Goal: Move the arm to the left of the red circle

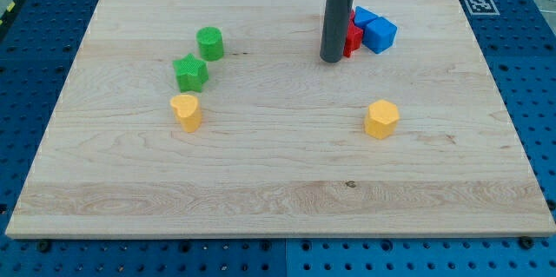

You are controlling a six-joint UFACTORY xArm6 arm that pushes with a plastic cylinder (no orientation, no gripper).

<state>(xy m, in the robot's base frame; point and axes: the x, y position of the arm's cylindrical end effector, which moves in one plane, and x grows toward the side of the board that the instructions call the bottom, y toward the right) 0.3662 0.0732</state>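
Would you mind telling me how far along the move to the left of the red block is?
It looks essentially done: my tip rests on the board just to the view's left of the red block, close against it, though contact cannot be confirmed. The rod hides part of that block, so its round shape is unclear. The blue blocks sit on the red block's right. Nothing obvious remains.

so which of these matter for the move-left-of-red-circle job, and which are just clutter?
Job:
- red block, shape mostly hidden behind the rod
- my tip, just on the red block's left in the view

Lying about:
- blue blocks
- green cylinder
- green star
- yellow heart
- yellow hexagon
- wooden board
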